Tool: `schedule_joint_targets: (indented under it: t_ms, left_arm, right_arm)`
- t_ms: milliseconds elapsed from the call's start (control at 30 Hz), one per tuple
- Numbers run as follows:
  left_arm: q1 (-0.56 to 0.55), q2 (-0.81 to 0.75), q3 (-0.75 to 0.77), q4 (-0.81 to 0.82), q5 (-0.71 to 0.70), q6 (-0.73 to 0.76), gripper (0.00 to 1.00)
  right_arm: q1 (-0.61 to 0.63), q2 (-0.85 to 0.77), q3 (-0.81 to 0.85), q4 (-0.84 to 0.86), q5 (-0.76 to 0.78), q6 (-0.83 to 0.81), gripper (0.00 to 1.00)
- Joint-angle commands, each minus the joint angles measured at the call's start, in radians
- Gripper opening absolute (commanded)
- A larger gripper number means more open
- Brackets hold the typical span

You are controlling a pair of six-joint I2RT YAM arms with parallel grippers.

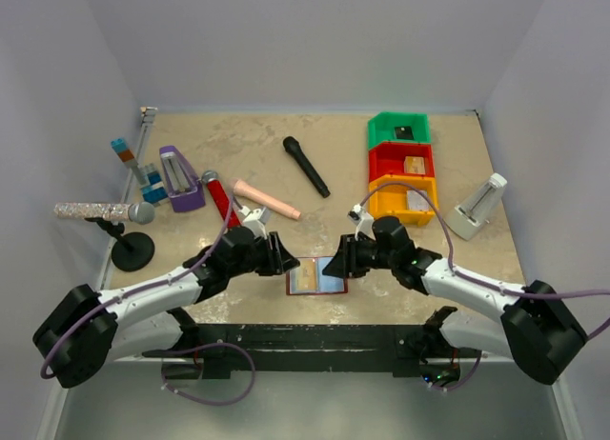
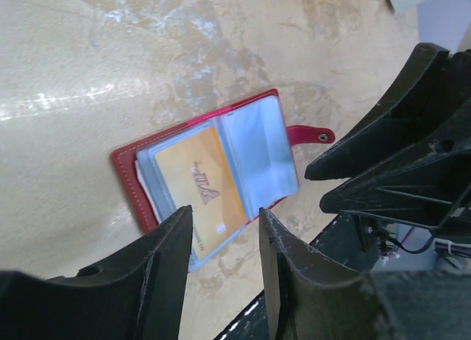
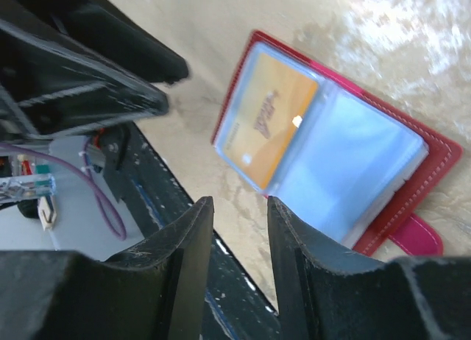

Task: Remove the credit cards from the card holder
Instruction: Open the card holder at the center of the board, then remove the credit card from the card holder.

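Observation:
The dark red card holder (image 1: pixel 316 276) lies open on the table near the front edge, between my two grippers. One tan-gold credit card (image 2: pixel 199 189) sits in its left pale blue sleeve; the right sleeve (image 2: pixel 265 152) looks empty. Seen from the right wrist, the same card (image 3: pixel 268 119) sits in the holder (image 3: pixel 434 160). My left gripper (image 1: pixel 286 259) hovers at the holder's left edge, its jaws (image 2: pixel 224 215) open and empty. My right gripper (image 1: pixel 335 259) hovers at the right edge, also open (image 3: pixel 239 202) with nothing between its fingers.
Green (image 1: pixel 398 129), red (image 1: pixel 401 160) and yellow (image 1: pixel 401 197) bins stand at the back right, with small flat cards in them. A black microphone (image 1: pixel 306 166), a red cylinder (image 1: pixel 220 198), a purple metronome (image 1: pixel 178 178), a microphone on a stand (image 1: pixel 105 212) and a white stand (image 1: pixel 477 208) are around. A black bar (image 1: pixel 305 337) runs along the near edge.

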Motion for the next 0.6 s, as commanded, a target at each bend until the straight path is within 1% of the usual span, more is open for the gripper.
schedule_joint_targets:
  t_ms: [0, 200, 333, 433, 567]
  left_arm:
    - [-0.016, 0.053, 0.009, 0.153, 0.071, -0.041, 0.44]
    - [-0.039, 0.162, 0.001, 0.252, 0.081, -0.072, 0.4]
    - [-0.04, 0.216, -0.013, 0.273, 0.076, -0.084, 0.35]
    - [-0.04, 0.228, -0.04, 0.287, 0.058, -0.095, 0.31]
    - [-0.04, 0.236, -0.057, 0.275, 0.033, -0.096, 0.28]
  right_arm:
    - [-0.005, -0.06, 0.113, -0.102, -0.005, -0.046, 0.39]
    - [-0.005, 0.058, 0.147, -0.034, -0.062, -0.023, 0.34]
    - [-0.004, 0.162, 0.099, 0.068, -0.068, 0.014, 0.32]
    - [-0.007, 0.207, 0.055, 0.137, -0.065, 0.031, 0.32]
    - [-0.005, 0.253, 0.027, 0.168, -0.059, 0.036, 0.31]
